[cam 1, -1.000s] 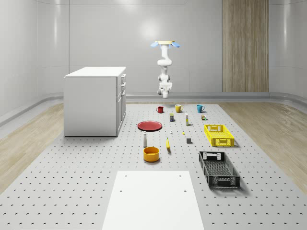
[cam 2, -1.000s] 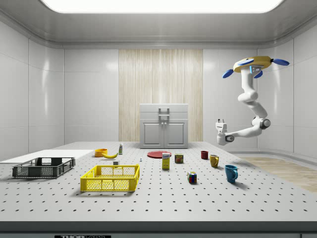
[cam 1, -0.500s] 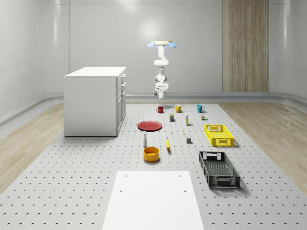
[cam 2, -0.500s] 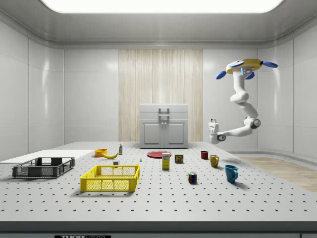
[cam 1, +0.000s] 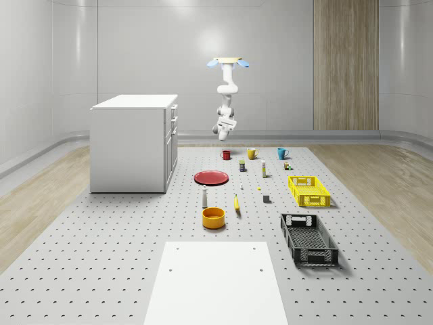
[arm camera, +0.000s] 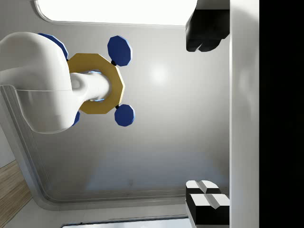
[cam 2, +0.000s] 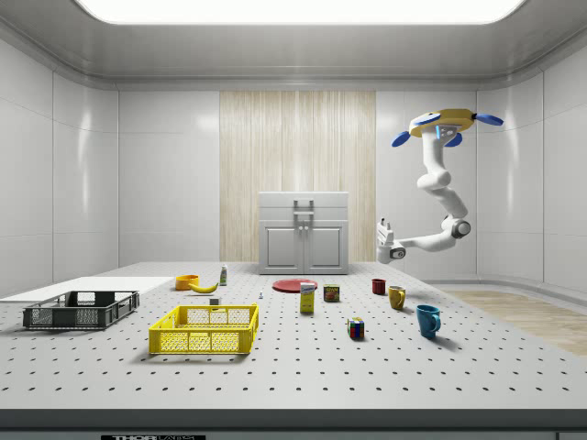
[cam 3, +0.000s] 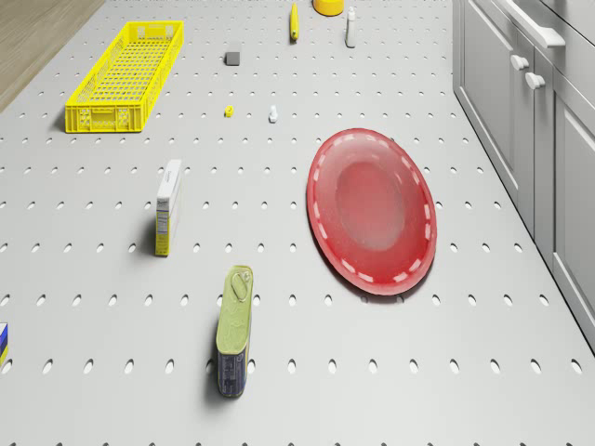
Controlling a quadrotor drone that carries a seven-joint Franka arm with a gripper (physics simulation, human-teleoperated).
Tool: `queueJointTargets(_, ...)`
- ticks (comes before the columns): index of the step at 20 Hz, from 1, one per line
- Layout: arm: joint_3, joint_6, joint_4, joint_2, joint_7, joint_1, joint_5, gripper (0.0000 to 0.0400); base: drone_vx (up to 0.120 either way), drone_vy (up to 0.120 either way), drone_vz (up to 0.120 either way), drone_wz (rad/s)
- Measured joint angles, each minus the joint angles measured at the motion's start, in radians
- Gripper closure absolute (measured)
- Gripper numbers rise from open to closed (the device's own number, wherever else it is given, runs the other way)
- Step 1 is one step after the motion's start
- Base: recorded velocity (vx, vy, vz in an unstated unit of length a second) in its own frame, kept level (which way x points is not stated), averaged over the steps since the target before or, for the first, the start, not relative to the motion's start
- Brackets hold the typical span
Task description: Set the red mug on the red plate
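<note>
Overhead, we hovered with the drone (cam 2: 442,124) high above the far end of the tabletop (cam 1: 122,271), up past the row of mugs. Our arm (cam 2: 438,192) hung below the drone and bent toward the cabinet (cam 1: 134,142), carrying the jaws (cam 2: 385,231) well above the mug (cam 1: 226,155), not touching anything. In the wrist view the two fingertips (arm camera: 207,199) stood wide apart with nothing between them, and the camera looked back up at the drone's underside.

The mug sat upright on the tabletop at about 1 o'clock from the plate (cam 1: 212,177), near it but apart. A yellow mug (cam 1: 251,154) and a blue mug (cam 1: 282,153) stood in line at the mug's 3 o'clock. In the drone view the plate (cam 3: 372,211) lay bare beside the cabinet front, with a can (cam 3: 234,330) upright nearby.
</note>
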Motion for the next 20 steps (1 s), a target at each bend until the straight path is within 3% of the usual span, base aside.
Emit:
queueJointTargets(6,0.262,0.019,-0.126,-0.03,0.064,-0.089,-0.386,0.0,0.12,0.0,-0.113,0.0)
queueJointTargets(11,0.577,0.028,-0.414,-0.094,0.209,-0.244,-0.925,0.0,0.12,0.0,-0.12,0.0)
queueJointTargets(15,0.784,-0.03,-0.642,-0.151,0.386,-0.442,-1.333,0.0,0.12,0.0,-0.12,0.0)
queueJointTargets(20,0.94,-0.145,-0.769,-0.214,0.569,-0.694,-1.615,0.0,0.12,0.0,-0.12,0.0)
